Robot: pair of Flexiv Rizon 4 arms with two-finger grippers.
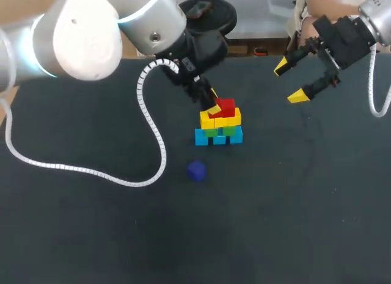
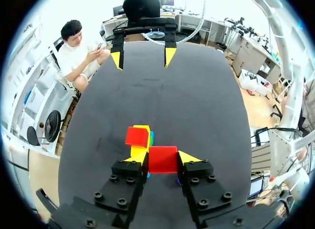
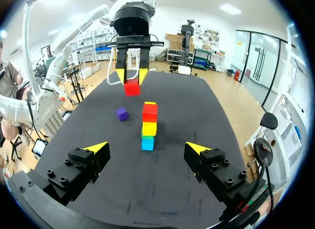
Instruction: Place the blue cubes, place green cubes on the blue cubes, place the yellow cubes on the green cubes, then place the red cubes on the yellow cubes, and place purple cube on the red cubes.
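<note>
A small stack stands mid-table: blue cubes (image 1: 219,137) at the base, green cubes (image 1: 221,131) on them, then yellow cubes (image 1: 221,119), with one red cube (image 2: 137,136) on top. My left gripper (image 2: 163,157) is shut on a second red cube (image 2: 163,160), holding it just above the stack beside the placed red cube (image 3: 150,112). Across the table it shows as the left gripper (image 3: 131,76) with the held red cube (image 3: 131,87). The purple cube (image 1: 196,170) lies alone on the mat in front of the stack. My right gripper (image 1: 293,82) hangs open and empty at the back right.
The black mat (image 1: 293,204) covers the whole table. The left arm's white coiled cable (image 1: 146,125) loops over the mat left of the stack. A black round object (image 1: 211,15) sits beyond the far edge.
</note>
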